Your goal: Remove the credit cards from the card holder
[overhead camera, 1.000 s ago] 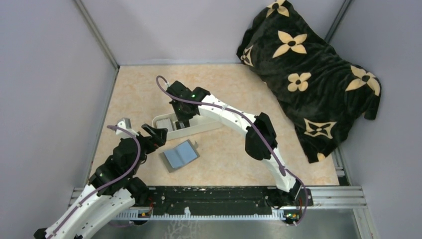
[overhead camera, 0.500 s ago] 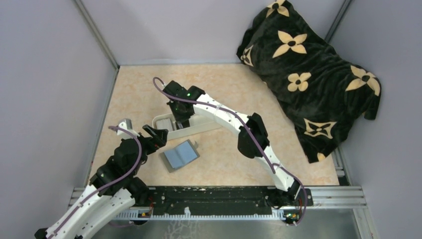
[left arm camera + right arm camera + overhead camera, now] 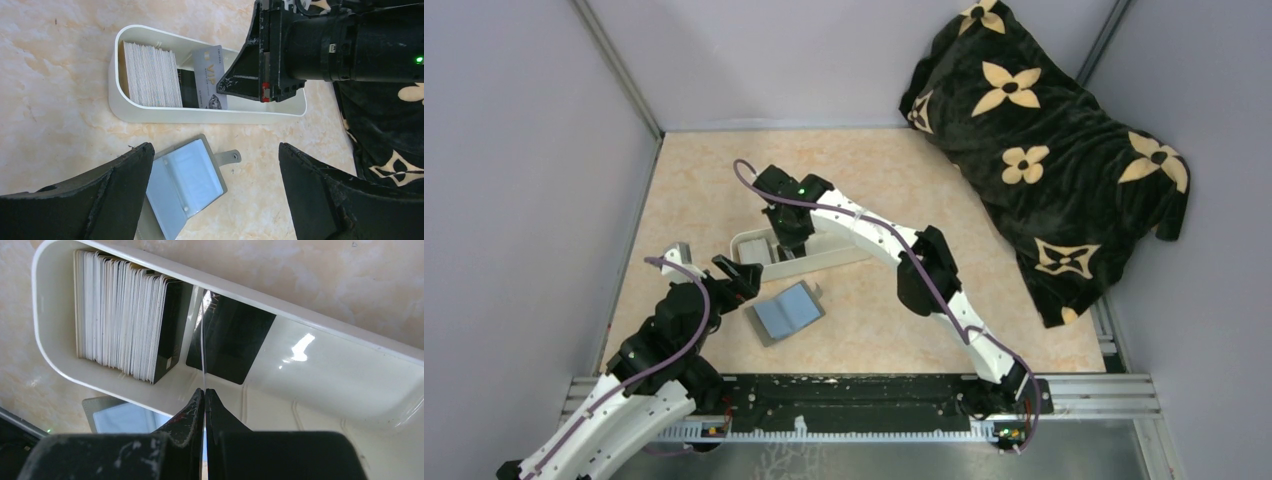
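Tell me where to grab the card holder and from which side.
Probably the small strap tab jutting from the card holder toward the tray: the holder lies open and flat on the table, with no raised rim to pinch. Come from above with the open left gripper, a finger on each side of the tab.

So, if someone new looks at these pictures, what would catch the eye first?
Probably the big black blanket with pale flowers, heaped in the far right corner. Next, the grey VIP card pinched in the right arm's shut jaws over the long white tray, beside a thick stack of cards standing in it. The grey card holder lies open on the table, on the near side of the tray.
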Robot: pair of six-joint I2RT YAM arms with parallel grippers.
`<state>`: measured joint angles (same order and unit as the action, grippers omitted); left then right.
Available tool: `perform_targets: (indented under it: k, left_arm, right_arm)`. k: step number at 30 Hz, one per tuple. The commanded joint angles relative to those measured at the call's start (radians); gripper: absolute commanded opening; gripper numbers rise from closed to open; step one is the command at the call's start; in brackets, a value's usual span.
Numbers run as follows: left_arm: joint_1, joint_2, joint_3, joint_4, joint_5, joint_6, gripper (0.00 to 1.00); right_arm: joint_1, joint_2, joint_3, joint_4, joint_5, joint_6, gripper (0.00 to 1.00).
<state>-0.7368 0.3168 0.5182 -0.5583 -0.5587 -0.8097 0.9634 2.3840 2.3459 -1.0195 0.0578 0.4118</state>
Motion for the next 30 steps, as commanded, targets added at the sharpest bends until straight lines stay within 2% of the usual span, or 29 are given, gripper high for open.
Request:
perform_targets:
  k: [1, 20, 30]
  left_arm:
    - [0.001, -0.008, -0.001, 0.001, 0.001, 0.026, 1.0]
    - [0.001, 0.032, -0.018, 0.006, 0.016, 0.028, 1.0]
    - [0.001, 0.035, -0.025, 0.019, 0.022, 0.023, 1.0]
  right_arm:
    - [0.002, 0.041, 0.055, -0.01, -0.026, 0.004, 0.0]
    - [0.003, 0.066, 0.054, 0.05, -0.065, 0.019, 0.0]
    - [0.005, 0.06, 0.047, 0.066, -0.085, 0.014, 0.18]
